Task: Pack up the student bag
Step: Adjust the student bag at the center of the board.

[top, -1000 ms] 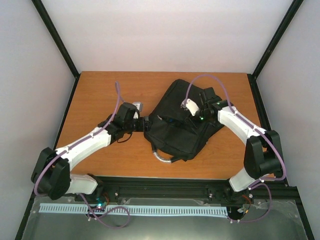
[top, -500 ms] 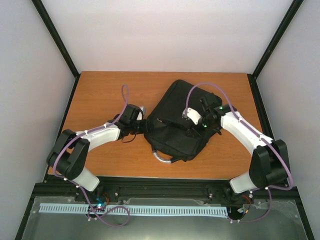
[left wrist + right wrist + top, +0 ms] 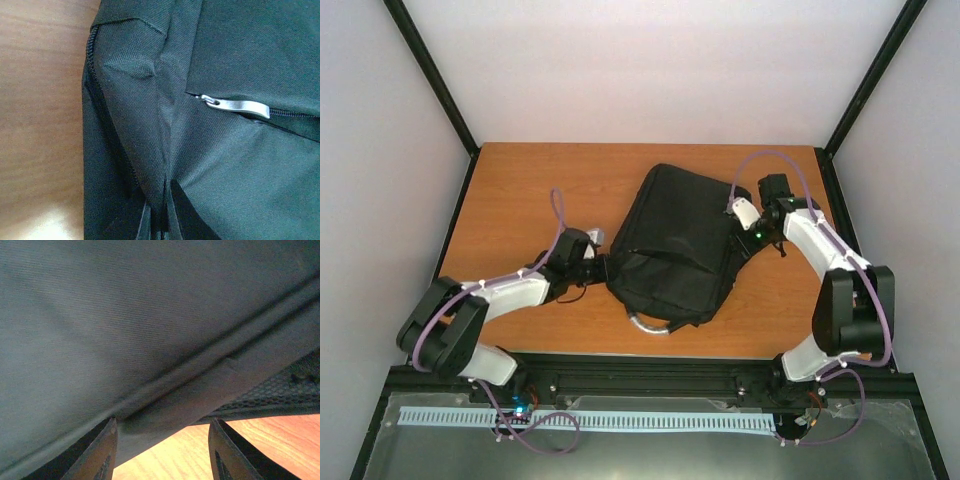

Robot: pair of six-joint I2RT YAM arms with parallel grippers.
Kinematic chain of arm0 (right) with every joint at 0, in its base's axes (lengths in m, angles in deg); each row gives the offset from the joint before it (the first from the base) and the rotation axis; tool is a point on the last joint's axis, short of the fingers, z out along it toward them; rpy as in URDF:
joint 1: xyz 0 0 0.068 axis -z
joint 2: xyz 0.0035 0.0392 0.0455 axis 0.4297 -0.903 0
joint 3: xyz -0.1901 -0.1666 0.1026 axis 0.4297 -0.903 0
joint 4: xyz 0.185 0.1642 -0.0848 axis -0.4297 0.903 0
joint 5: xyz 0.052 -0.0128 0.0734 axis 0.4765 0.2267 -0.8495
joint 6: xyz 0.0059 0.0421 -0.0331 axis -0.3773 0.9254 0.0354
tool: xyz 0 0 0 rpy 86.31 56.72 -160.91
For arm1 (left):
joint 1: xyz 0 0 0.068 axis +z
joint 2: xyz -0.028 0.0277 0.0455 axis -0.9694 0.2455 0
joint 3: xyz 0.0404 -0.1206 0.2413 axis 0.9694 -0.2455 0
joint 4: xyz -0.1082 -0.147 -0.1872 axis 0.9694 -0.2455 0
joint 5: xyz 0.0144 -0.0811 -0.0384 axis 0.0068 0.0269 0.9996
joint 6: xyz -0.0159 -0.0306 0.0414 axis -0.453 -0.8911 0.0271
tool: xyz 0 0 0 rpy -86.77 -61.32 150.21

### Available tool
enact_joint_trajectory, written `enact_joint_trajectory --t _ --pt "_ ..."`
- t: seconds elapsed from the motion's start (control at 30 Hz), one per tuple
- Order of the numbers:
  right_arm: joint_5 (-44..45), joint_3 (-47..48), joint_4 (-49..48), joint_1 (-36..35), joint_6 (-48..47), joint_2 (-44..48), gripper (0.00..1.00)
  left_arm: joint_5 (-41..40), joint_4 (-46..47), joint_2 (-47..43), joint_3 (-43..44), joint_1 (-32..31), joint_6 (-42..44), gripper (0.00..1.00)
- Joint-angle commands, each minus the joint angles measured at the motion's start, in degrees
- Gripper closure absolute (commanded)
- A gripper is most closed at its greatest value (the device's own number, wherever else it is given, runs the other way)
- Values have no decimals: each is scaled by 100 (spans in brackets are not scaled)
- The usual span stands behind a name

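Note:
The student bag, black and soft, lies across the middle of the wooden table, with its grey loop handle pointing toward the near edge. My left gripper is at the bag's left edge. In the left wrist view it is shut on a pinched fold of the bag, with a silver zip pull just beyond. My right gripper is at the bag's right edge. It stands open low over the table, and the bag's hem hangs just ahead of its fingers.
Bare wooden table stretches to the left of and behind the bag. A black frame rail runs along the near edge and black posts rise at the back corners. Purple cables loop above both wrists.
My left gripper has shut on the bag's left edge. The right gripper has opened and drawn back from on top of the bag to its far right edge. The bag now lies flatter.

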State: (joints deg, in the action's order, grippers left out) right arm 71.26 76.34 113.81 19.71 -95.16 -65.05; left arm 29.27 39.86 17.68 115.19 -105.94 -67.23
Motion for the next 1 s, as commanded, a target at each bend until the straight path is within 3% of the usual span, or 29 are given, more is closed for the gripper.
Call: enact_joint_trajectory --t 0.0,0.23,0.43,0.63,0.97 --pt "563 51 -414 -3 234 -657 50 -142 194 -548 -550 -256 -521 99" --pt "526 1078 -439 -170 462 -1830 51 -758 191 -915 -705 -1148 -985 99" --pt "472 2105 -327 -424 654 -2687 51 -956 409 -516 -595 -1847 -1017 94" --pt "437 3017 -85 -505 747 -3367 51 -1217 159 -295 -305 -2461 -765 64" --pt "237 2786 149 -525 761 -1915 47 -2232 -1772 -2069 -182 -2372 -279 43"
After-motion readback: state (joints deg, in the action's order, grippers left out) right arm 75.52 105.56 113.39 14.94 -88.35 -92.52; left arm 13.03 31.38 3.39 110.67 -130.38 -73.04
